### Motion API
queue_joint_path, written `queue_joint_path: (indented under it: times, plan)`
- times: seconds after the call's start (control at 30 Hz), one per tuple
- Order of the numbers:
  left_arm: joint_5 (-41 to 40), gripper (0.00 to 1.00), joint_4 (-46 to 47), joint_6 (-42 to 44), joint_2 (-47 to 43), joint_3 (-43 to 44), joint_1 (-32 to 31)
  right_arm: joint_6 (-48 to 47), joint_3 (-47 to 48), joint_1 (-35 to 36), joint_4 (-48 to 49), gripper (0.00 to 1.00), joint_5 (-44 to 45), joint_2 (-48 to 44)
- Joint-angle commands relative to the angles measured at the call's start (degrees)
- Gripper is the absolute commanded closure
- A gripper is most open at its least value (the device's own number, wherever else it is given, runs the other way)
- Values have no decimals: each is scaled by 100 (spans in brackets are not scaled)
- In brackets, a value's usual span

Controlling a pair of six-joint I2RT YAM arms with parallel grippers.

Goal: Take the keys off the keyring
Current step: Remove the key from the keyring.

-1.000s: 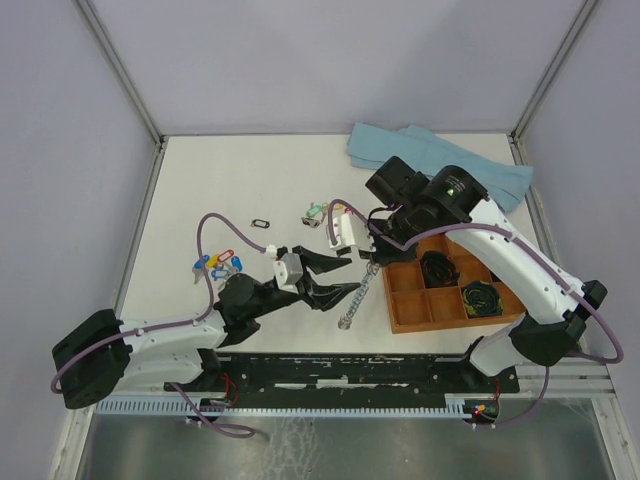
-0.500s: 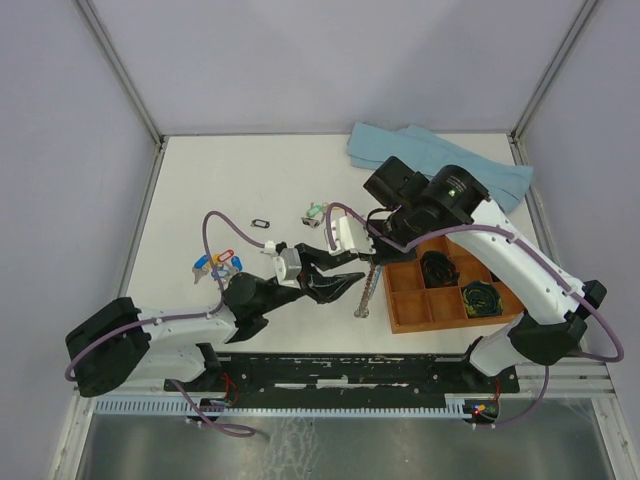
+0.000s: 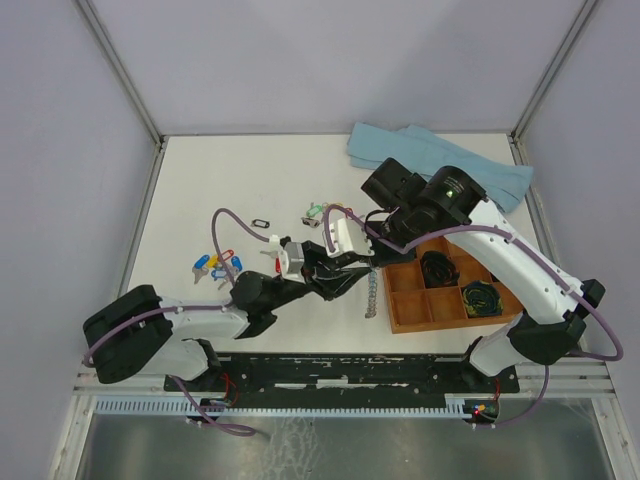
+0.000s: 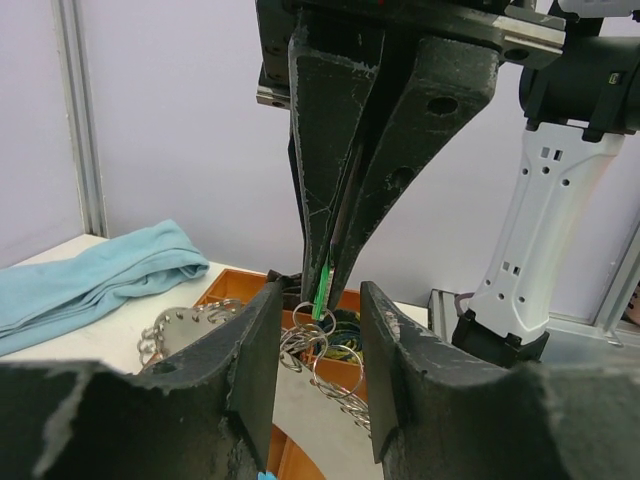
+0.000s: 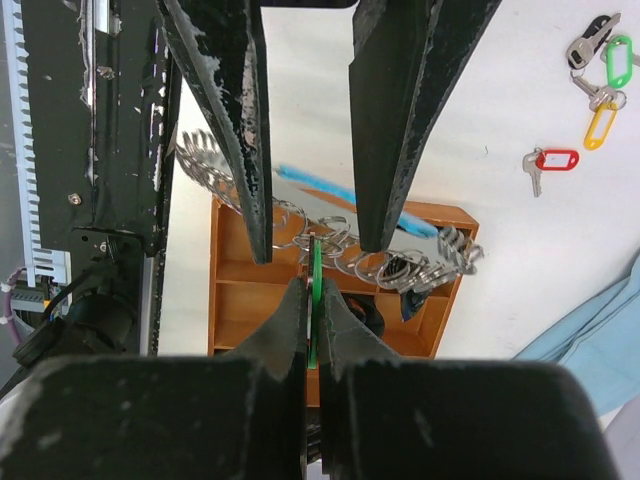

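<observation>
Nothing legible in any view: no words, brands, numbers or signs. White inserts in the tags of the keys (image 5: 557,160) too small and blurred to show any writing.
</observation>
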Motion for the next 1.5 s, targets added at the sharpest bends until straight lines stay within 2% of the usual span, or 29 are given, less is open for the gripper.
queue_joint_path:
  times: [0.0,0.13,0.23,0.4,0.5,0.53,0.67,0.73,1.13,1.47]
  plan:
    - [19,59,520,-238,116,252,18,-22,228,32,18,99,-94,-20]
    - [55,66,427,-258,216,329,17,-13,221,49,22,99,-121,-13]
    - [73,79,340,-261,259,370,14,-12,209,60,22,99,-122,-7]
    - [231,82,14,-211,316,484,22,-13,220,66,18,99,-114,-7]
    - [367,96,-16,-195,328,486,38,-13,214,65,18,99,-117,-4]
    - [404,97,-21,-195,329,484,45,-13,216,65,18,99,-109,-14]
    - [494,97,-278,-194,254,512,99,4,232,67,18,98,-104,-25]
    - [456,97,-341,-230,182,471,133,13,231,67,31,94,-100,-44]
    - [-70,97,44,-367,-330,134,197,106,-97,51,266,80,-238,-169]
    - [-47,97,150,-427,-462,96,193,228,-257,-241,458,76,-775,-280]
